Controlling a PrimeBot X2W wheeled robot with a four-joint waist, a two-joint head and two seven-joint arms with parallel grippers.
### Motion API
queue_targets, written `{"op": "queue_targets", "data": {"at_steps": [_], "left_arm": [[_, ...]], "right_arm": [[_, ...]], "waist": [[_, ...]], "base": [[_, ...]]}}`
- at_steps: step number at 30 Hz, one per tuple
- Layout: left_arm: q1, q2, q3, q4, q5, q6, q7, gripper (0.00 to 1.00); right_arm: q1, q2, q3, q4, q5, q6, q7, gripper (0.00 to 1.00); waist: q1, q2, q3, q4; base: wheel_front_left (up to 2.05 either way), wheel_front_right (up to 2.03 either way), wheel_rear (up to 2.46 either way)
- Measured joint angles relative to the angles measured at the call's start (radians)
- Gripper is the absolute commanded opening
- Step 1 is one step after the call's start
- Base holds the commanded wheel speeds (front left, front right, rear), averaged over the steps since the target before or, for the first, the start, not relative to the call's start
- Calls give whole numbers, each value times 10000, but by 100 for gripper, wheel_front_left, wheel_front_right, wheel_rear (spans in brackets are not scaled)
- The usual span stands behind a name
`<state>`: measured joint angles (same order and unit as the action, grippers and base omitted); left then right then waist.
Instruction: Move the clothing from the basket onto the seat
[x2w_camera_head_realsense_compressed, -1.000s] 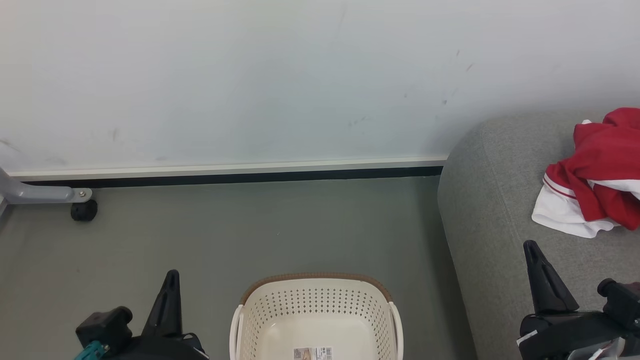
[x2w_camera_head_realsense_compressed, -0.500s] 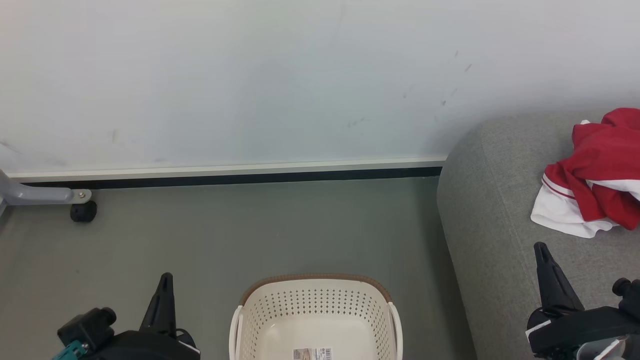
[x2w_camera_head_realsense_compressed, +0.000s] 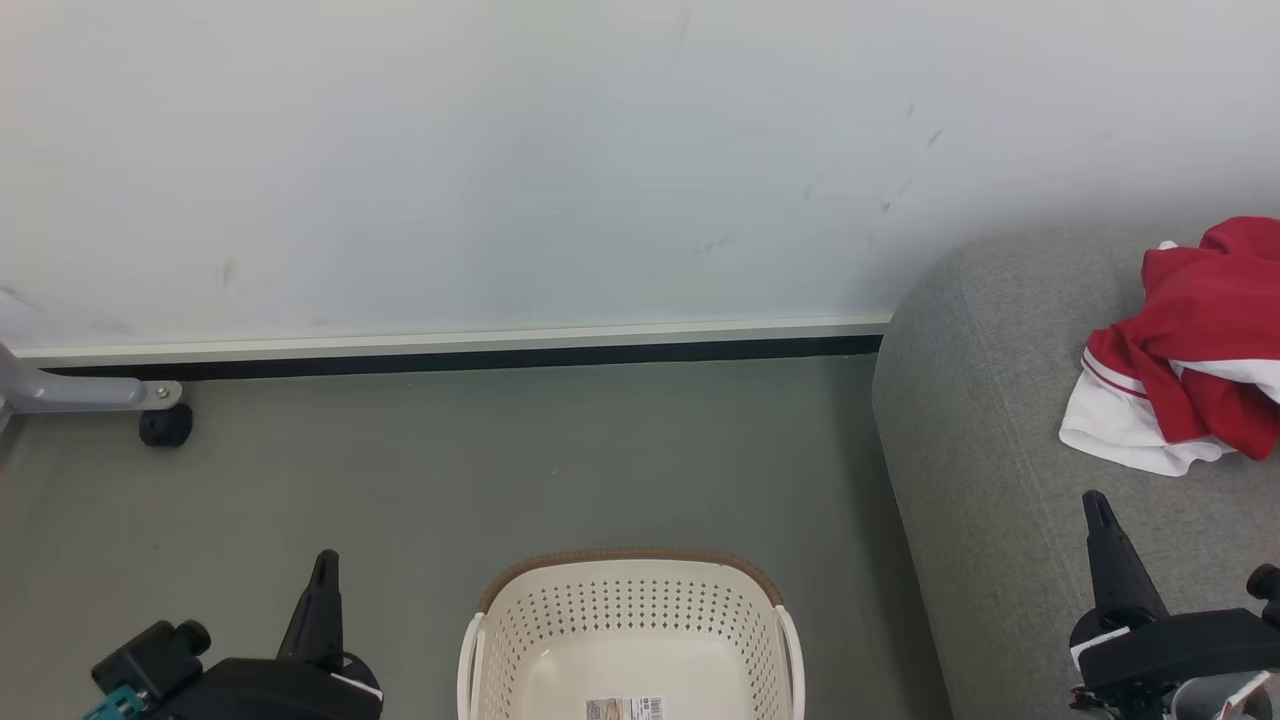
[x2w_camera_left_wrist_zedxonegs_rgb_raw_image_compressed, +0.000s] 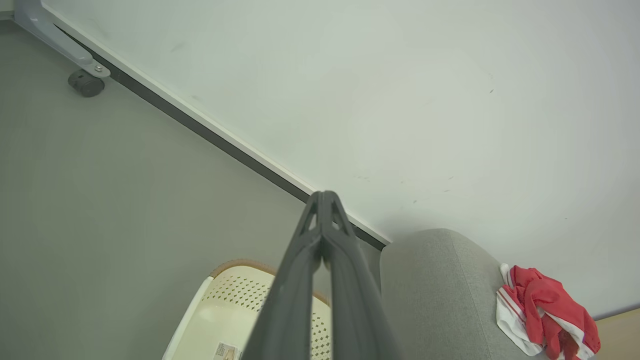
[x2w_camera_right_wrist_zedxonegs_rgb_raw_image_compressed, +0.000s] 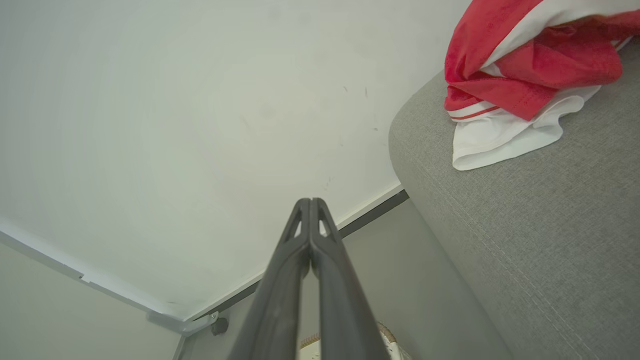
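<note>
Left gripper (x2w_camera_head_realsense_compressed: 323, 562): the two dark fingers are seen pressed together along their length, tips meeting; nothing is held between them. It is placed at the lower left of the head view, above the grey floor (x2w_camera_head_realsense_compressed: 480, 450), to the left of the basket (x2w_camera_head_realsense_compressed: 630, 556) and apart from it. In the left wrist view the closed fingers are pointed toward the dark skirting strip (x2w_camera_head_realsense_compressed: 450, 356) at the foot of the white wall (x2w_camera_head_realsense_compressed: 500, 150).

Right gripper (x2w_camera_head_realsense_compressed: 1096, 502): fingers likewise closed on each other, nothing gripped. It is held over the front part of the seat (x2w_camera_head_realsense_compressed: 980, 400), short of the clothing (x2w_camera_head_realsense_compressed: 1190, 380) and not touching it.

Clothing: a crumpled heap of red fabric with a white panel and thin striped trim is lying on the grey woven seat, close to its rounded end, and is cut off by the right edge of the head view.

Basket: cream, perforated, brown-rimmed; it is stood on the floor between the two grippers, beside the seat's rounded end, with a strip of floor between them. A small printed label (x2w_camera_head_realsense_compressed: 625, 708) is noted on its bottom.

Farther out: a black caster (x2w_camera_head_realsense_compressed: 165, 426) on a grey metal leg (x2w_camera_head_realsense_compressed: 80, 390) is seen by the skirting at far left.
</note>
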<state>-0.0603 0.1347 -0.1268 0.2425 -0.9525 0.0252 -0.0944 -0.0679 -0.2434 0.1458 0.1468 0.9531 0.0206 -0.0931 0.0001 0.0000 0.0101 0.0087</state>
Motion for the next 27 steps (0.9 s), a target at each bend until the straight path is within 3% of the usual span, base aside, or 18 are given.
{"op": "queue_targets", "data": {"at_steps": [27], "left_arm": [[-35, -389, 918, 136, -2727, -614, 876, 0]], "right_arm": [[-46, 836, -1168, 564, 2696, 414, 865, 0]], "waist": [[0, 0, -40, -37]], "base": [[0, 0, 0]]}}
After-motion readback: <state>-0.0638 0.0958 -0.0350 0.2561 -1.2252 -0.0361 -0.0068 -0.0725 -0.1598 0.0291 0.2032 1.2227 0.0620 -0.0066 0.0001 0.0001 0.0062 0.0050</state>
